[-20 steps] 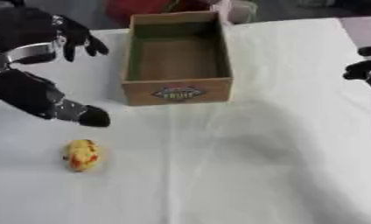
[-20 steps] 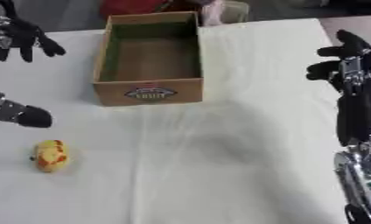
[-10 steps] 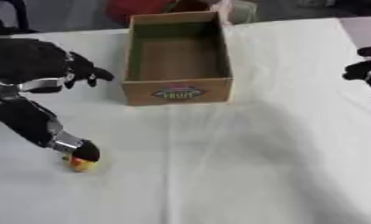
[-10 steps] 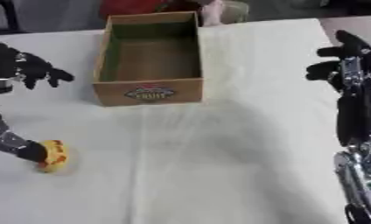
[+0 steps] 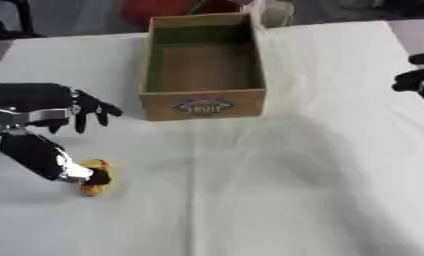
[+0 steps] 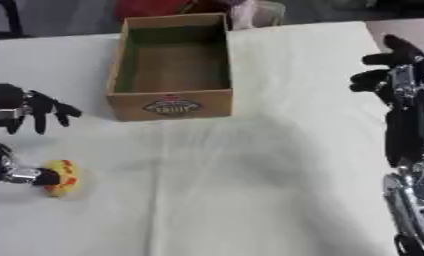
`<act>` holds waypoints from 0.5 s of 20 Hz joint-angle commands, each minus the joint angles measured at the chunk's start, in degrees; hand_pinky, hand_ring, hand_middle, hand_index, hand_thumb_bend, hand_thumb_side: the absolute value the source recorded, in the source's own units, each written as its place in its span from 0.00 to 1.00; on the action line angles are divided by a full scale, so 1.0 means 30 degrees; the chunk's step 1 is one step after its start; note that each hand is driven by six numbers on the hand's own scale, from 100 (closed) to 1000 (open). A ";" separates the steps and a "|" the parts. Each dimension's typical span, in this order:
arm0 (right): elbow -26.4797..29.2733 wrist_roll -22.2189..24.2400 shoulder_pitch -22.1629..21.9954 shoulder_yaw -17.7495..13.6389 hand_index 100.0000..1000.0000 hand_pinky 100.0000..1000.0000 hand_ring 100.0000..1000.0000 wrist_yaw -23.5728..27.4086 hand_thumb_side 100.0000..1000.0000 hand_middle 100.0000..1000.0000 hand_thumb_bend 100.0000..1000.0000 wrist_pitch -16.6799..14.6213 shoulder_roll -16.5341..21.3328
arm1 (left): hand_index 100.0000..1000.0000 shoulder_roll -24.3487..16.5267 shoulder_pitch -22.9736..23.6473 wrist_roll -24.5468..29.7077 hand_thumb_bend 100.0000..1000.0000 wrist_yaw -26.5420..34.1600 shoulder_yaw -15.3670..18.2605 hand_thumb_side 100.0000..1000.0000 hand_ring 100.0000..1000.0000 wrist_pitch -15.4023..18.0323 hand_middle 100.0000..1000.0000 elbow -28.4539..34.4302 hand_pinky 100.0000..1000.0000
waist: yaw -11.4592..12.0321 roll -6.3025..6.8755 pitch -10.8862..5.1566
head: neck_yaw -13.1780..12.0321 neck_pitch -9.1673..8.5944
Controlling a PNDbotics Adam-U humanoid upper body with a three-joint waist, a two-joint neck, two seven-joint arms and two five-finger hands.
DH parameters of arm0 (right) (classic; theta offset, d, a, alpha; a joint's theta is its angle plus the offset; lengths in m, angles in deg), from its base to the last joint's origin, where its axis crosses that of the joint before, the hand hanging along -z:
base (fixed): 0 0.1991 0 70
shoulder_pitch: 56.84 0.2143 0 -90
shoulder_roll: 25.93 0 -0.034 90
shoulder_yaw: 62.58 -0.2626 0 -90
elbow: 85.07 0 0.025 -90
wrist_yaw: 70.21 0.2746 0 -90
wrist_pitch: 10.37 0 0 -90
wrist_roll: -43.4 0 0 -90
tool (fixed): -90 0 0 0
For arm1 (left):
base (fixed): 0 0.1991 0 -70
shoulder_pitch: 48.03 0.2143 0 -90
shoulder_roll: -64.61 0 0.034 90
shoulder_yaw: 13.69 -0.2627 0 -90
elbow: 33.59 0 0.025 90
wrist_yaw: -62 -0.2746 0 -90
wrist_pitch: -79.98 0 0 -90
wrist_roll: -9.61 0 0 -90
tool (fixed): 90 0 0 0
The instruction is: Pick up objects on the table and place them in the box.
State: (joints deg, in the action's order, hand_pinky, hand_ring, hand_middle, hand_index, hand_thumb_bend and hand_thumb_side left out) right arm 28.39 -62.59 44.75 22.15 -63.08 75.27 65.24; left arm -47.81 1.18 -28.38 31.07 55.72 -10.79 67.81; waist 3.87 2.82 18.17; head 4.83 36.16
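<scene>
Left eye view: a small yellow object with orange-red patches lies on the white table, well in front of the open cardboard box and to its left. The left hand is above it, fingers spread. The right hand, right of the box, hangs relaxed, holding nothing.

Light was even and fairly bright across the white table, no glare. A soft shadow spread near the cardboard box, its inside darker. Both views were soft, and the left hand looked smeared with blur.
</scene>
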 commanded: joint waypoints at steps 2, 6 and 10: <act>0.0378 0.0094 0.0150 -0.0030 0.84 0.51 0.51 0.0004 0.74 0.58 0.00 0.0010 0.0279 | 1.00 -0.0695 -0.0090 -0.0013 0.59 0.0142 -0.0145 0.69 0.61 -0.0420 0.75 -0.0601 0.38 | -0.0009 -0.0055 -0.0357 | -0.0104 -0.0032; 0.0378 0.0139 0.0159 -0.0029 0.83 0.51 0.51 -0.0006 0.75 0.58 0.00 0.0004 0.0250 | 0.99 -0.0667 0.0026 -0.0013 0.62 -0.0991 -0.0222 0.67 0.62 -0.0358 0.76 -0.1602 0.39 | -0.0062 -0.0061 -0.0333 | -0.0158 -0.0035; 0.0378 0.0172 0.0161 -0.0021 0.83 0.51 0.51 0.0006 0.75 0.58 0.00 0.0026 0.0207 | 0.93 -0.0603 0.0124 -0.0013 0.65 -0.2540 -0.0277 0.67 0.63 0.0282 0.72 -0.2474 0.40 | -0.0093 -0.0046 -0.0308 | -0.0208 -0.0008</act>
State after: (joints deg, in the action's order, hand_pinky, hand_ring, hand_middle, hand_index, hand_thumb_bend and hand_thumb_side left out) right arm 28.39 -62.29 44.75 22.16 -63.08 75.44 65.14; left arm -47.81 2.14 -28.40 24.87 54.52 -10.57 60.69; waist 3.58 2.71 18.18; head 4.41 36.17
